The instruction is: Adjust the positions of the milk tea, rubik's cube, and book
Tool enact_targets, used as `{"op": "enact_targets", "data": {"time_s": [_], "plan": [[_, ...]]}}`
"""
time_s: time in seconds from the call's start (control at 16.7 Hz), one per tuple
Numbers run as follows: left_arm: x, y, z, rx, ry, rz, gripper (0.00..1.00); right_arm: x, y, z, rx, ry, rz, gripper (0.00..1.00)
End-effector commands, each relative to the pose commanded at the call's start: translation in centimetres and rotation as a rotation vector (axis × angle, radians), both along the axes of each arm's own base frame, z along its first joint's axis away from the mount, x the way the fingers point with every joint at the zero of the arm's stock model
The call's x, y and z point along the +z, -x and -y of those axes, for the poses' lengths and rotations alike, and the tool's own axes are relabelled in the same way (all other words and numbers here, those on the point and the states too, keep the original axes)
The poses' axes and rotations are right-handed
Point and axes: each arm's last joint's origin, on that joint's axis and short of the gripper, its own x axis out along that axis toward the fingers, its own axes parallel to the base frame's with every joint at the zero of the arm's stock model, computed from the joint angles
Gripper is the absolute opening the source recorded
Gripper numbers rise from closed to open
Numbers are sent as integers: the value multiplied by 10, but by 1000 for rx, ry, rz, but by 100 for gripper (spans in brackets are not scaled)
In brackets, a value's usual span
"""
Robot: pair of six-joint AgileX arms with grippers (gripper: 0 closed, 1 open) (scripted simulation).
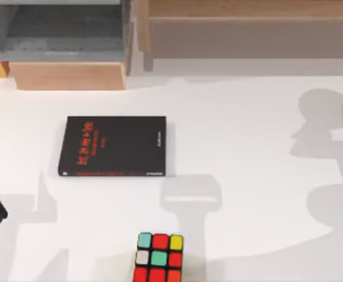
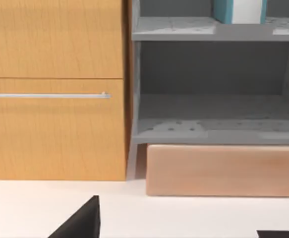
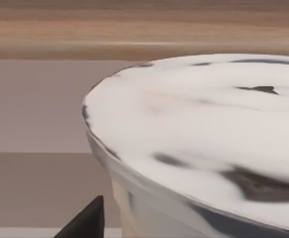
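Jaws of the right gripper sit close against the milk tea [image 3: 203, 148]; whether they grip, I cannot tell. Book [image 1: 113, 147] and rubik's cube [image 1: 158, 258] lie on the bench [image 1: 247, 147]. Likely next: secure the cup.

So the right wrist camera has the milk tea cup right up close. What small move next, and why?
Probably ease the right arm in a touch further to bracket the milk tea cup. Its white lid looms large in the right wrist view, with one gripper fingertip beside it, so a grasp looks near. The book and rubik's cube lie untouched.
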Motion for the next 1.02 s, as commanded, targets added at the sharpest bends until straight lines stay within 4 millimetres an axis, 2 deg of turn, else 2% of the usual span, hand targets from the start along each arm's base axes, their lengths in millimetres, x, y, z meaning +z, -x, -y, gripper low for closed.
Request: {"op": "enact_targets", "data": {"time_s": [0.12,0.42,0.72,1.02], "plan": [[0,0,0,0,0,0,100,1,3,0,1,1,4,100],[0,0,0,0,0,0,100,0,28,0,0,0,0,100],[0,0,0,0,0,0,100,0,29,-2,4,-1,-3,100],[0,0,0,0,0,0,100,24,36,0,-1,6,7,100]]}}
